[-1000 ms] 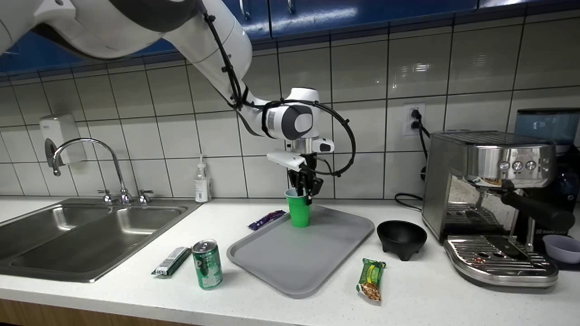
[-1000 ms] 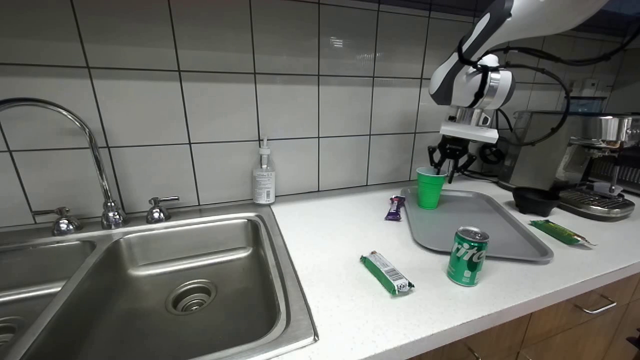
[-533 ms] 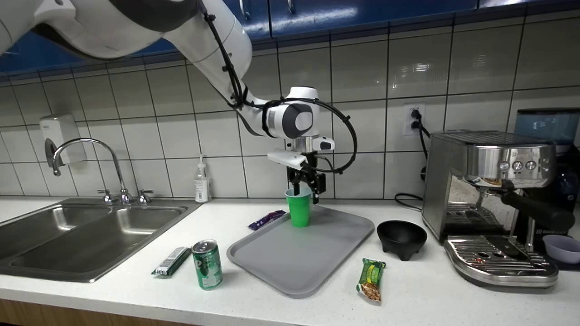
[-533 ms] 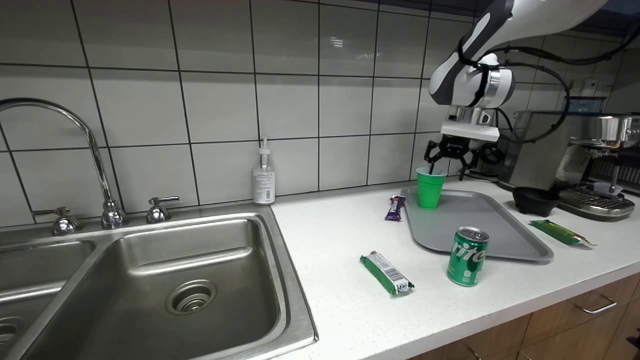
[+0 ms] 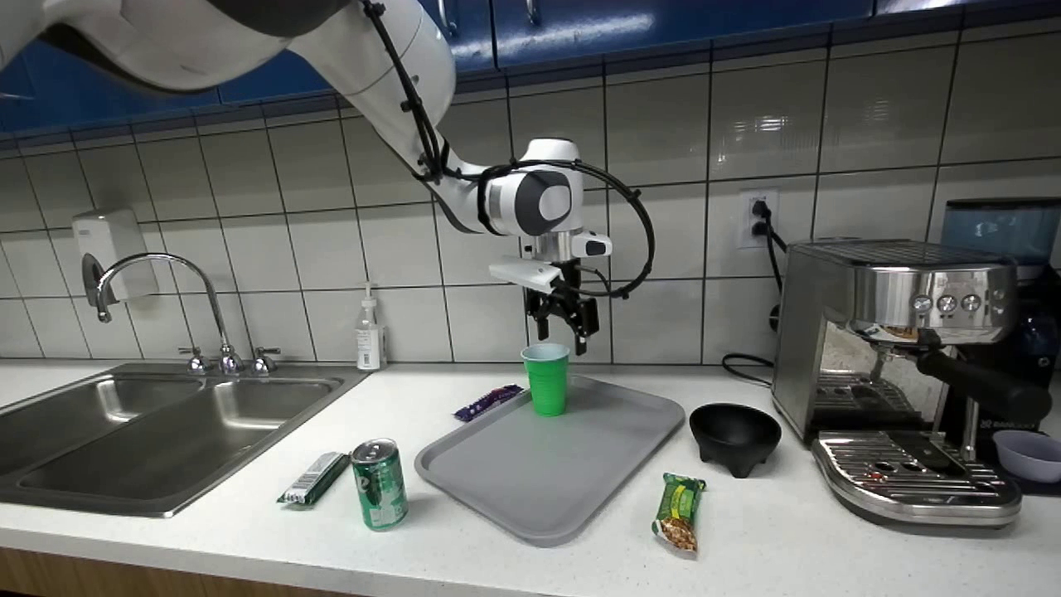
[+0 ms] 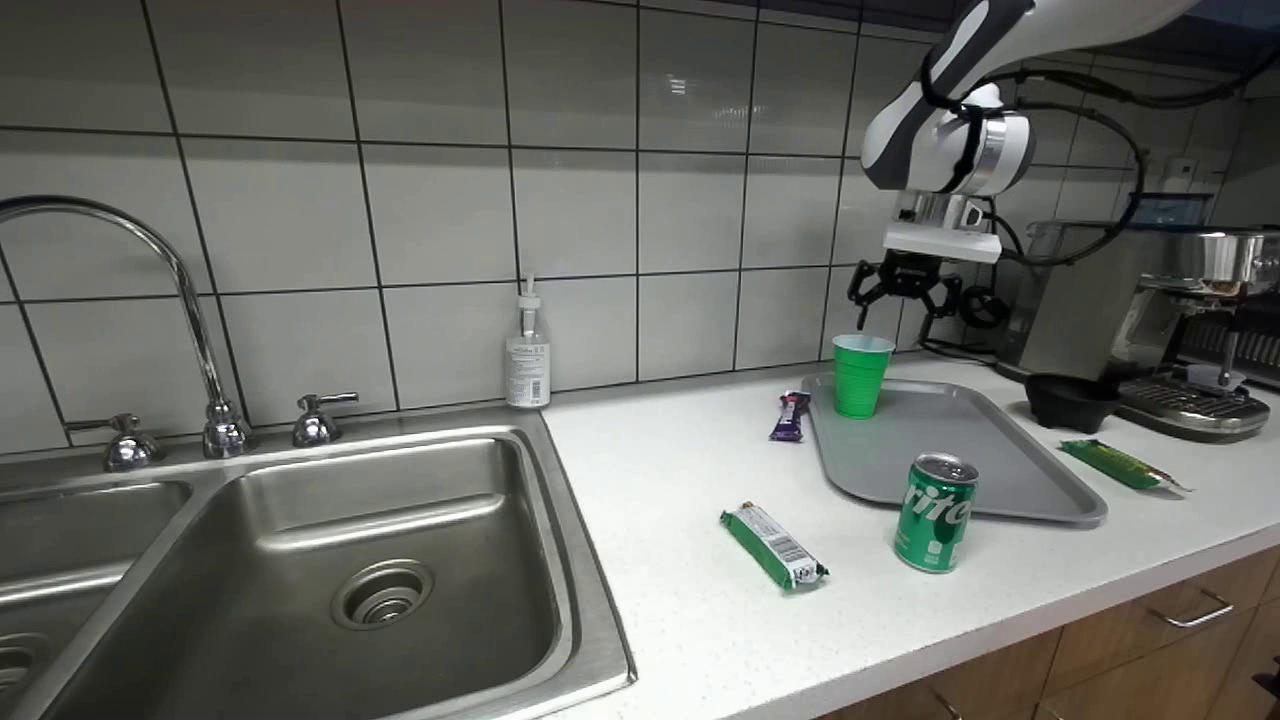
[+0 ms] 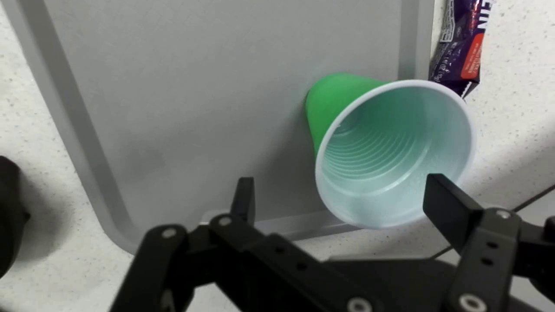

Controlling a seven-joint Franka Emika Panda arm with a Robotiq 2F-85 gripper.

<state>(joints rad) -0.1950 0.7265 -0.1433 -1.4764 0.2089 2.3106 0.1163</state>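
Over the gray tray [image 5: 530,489], in an exterior view, the fingers [image 5: 543,327] stand parted, holding nothing; under one, the green plastic cup [image 5: 546,390] sits upright near the tray's back corner. In an exterior view, that finger hangs just above the rim, and a purple-wrapped bar [image 6: 790,416] lies beside the tray. In the wrist view, a finger overlaps the cup's lip, so I'd lift straight up, fingers spread, before any sideways swing.
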